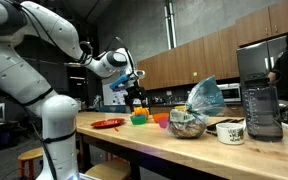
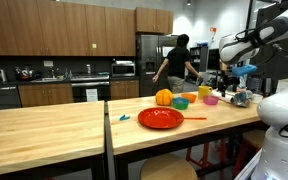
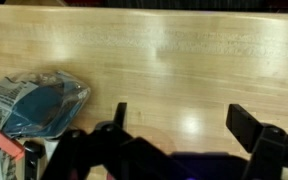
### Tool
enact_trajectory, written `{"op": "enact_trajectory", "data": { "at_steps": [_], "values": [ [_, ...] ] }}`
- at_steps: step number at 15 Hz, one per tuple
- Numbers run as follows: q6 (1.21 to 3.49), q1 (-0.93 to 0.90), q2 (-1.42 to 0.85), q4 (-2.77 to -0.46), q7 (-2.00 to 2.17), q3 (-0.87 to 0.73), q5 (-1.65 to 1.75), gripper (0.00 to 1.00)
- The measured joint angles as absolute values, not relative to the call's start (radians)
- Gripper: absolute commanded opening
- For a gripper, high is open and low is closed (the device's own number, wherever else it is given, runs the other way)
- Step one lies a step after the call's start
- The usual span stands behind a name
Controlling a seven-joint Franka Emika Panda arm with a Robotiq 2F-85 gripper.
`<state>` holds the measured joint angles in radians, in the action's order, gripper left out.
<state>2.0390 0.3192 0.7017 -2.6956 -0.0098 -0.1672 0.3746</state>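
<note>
The end effector (image 3: 184, 128) hangs over bare bench (image 3: 184, 50), its fingers (image 3: 119, 115) spread wide apart with nothing between them. In the wrist view a crumpled bluish plastic bag (image 3: 39, 105) lies on the bench beside one finger, untouched. In an exterior view a green bowl (image 1: 139, 118) and a red plate (image 1: 108, 123) also sit on the bench.

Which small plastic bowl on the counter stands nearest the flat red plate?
The green plastic bowl, beside the flat red plate; the pink bowl stands farther away.
</note>
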Motion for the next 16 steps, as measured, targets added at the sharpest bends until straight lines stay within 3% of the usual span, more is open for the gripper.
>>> {"op": "enact_trajectory", "data": {
  "at_steps": [16],
  "values": [
    [2.261,0.291,0.449,-2.565,-0.015,-0.212,0.249,1.00]
  ]
}}
